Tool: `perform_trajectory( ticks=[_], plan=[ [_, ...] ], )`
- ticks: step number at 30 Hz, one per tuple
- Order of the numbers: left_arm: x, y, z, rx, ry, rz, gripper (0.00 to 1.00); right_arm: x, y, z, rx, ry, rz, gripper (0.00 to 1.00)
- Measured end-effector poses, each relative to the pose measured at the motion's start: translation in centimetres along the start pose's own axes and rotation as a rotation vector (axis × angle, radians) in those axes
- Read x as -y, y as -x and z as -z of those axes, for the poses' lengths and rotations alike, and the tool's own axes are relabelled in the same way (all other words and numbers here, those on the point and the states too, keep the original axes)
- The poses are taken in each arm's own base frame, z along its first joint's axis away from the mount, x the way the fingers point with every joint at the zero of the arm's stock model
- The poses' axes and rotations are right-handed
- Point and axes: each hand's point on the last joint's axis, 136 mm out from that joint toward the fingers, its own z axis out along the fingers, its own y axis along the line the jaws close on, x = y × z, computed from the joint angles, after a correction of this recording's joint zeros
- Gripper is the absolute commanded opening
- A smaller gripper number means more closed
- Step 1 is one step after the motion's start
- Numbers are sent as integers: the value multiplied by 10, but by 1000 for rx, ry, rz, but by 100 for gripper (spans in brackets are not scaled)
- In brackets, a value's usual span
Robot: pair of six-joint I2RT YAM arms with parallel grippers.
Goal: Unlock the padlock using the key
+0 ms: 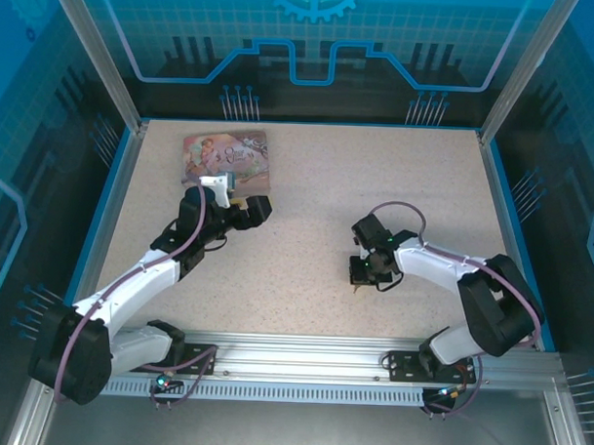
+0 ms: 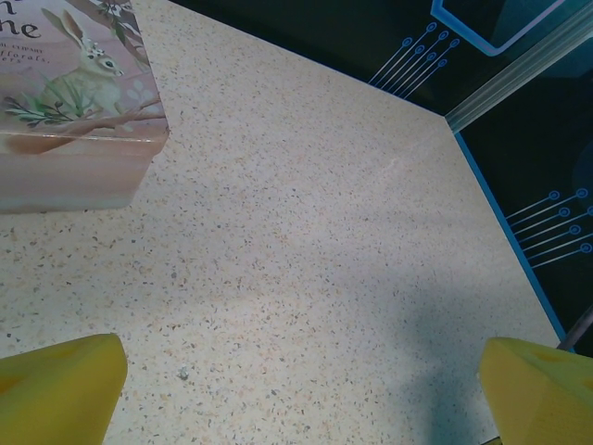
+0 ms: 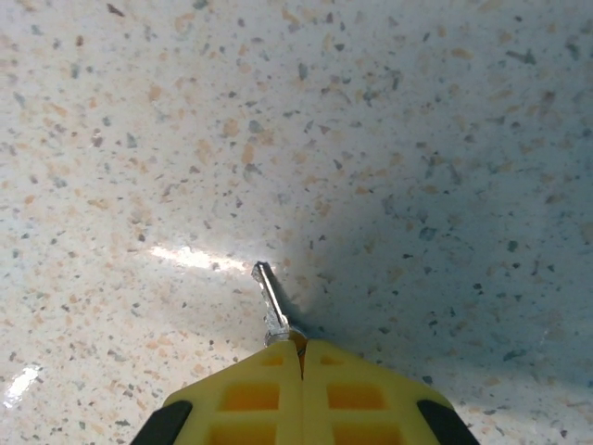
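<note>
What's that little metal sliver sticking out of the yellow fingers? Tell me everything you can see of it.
It is the key: a thin, flat, silvery metal strip with a squared tip. The right hand, shut, pinches its near end; the rest juts forward, slanting left over the speckled table. Whether its tip touches the table is unclear.

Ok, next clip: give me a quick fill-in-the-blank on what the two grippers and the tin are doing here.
1. The right gripper has its fingers ____ on the key.
2. The left gripper has its fingers wide ____, holding nothing.
3. The pink tin lies on the table next to the ____ arm's fingers.
Missing words: shut; open; left.
</note>
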Motion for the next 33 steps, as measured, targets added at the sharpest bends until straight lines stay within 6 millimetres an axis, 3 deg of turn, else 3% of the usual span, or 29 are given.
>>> perform_trajectory(
  ticks=[5,13,18,26,33],
  plan=[
    [7,0,0,-9,-21,-2,99,-12,7,10,63,111,29,0],
    [38,-5,2,-60,-135,23,94,-34,35,39,211,328,24,0],
    [68,-25,-5,-137,-231,59,88,-50,56,65,320,447,-9,0],
    [118,-67,-43,-308,-344,134,75,-63,74,93,421,538,-54,0],
    [133,-101,-68,-400,-378,206,55,-66,77,102,444,565,-80,0]
  ],
)
